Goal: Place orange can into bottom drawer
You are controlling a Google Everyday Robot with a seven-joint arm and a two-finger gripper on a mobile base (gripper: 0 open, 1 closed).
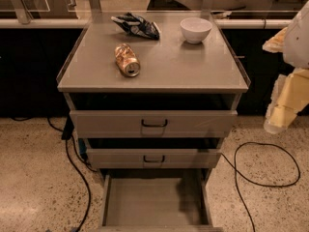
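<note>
as the can [127, 60] lies on its side on the cabinet top [193, 69], left of centre and near the front edge, it is free to roll.

hazards from here:
- a sideways nudge during approach would probably roll the can toward the left edge. cause: round wall on a flat, smooth top.
- a grasp across the dented wall may slip or crush it further. cause: thin, shiny, uneven metal.
- a carry path straight down the cabinet face may strike the upper fronts [154, 123]. cause: both stand above the rear of the drawer [145, 204].
- a release from height may make the can bounce or roll. cause: flat, plain drawer floor.

orientation: the long axis runs roughly back to front, the near end swung slightly right. the silver rimmed end faces the front edge; the other end points toward the bag [136, 25].

surroundings: the bag lies behind the can, near the back of the top. the bowl [195, 29] stands upright at the back right, well apart from the can. the drawer is pulled out at the foot of the cabinet; nothing shows on its floor.

the gripper [280, 115] hangs at the right edge of the view, beside the cabinet and well apart from the can. it is fully open. it has no hold of the can.
</note>
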